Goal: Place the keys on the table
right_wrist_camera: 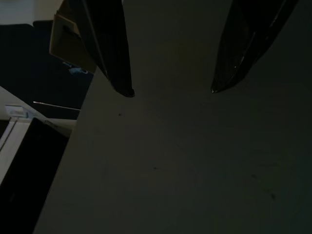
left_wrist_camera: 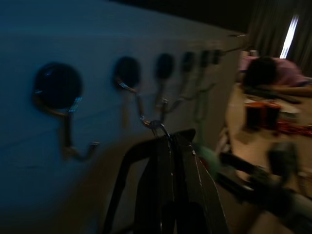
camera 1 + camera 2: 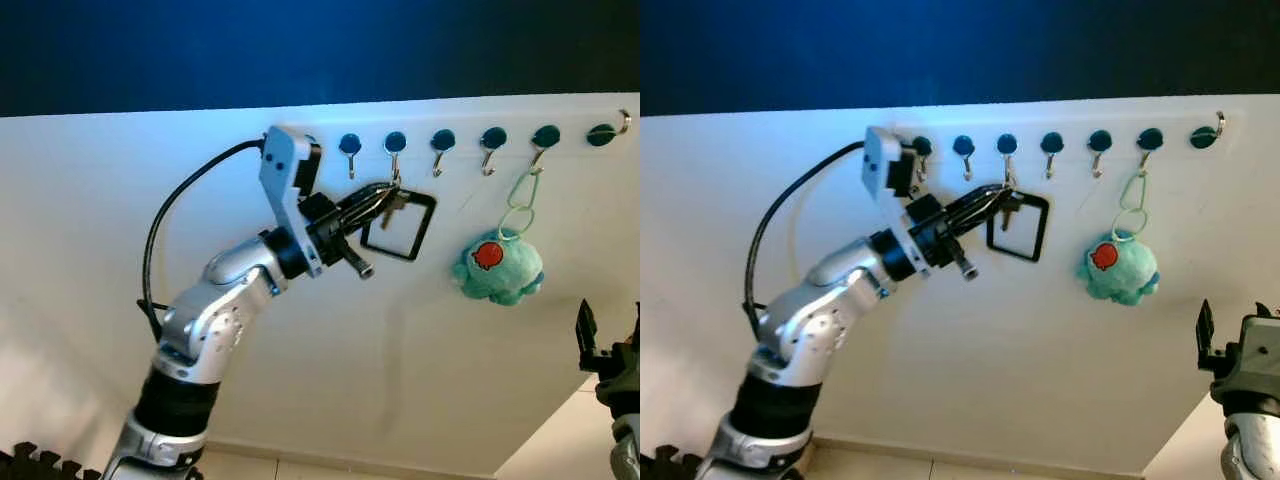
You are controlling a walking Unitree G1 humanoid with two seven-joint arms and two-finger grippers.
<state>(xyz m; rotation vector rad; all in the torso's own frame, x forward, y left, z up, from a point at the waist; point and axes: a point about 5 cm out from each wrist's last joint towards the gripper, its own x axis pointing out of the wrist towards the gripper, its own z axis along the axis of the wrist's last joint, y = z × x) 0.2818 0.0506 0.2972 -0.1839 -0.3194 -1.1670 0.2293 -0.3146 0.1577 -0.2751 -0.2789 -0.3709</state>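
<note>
The keys [image 3: 392,205] hang from the third hook [image 3: 396,160] of a row of wall hooks, together with a black square loop [image 3: 402,228]. My left gripper [image 3: 378,197] is raised to that hook and shut on the keys. In the left wrist view the fingers [image 2: 187,165] are pressed together just below the metal key ring [image 2: 158,126], which hangs on the hook. My right gripper [image 1: 170,90] hangs low at the right and is open with nothing between its fingers.
A teal plush toy [image 3: 500,266] hangs by a green clip from a hook [image 3: 541,150] further right. Other hooks [image 3: 440,150] along the white wall [image 3: 150,190] are bare. A strip of floor [image 3: 300,468] runs along the bottom.
</note>
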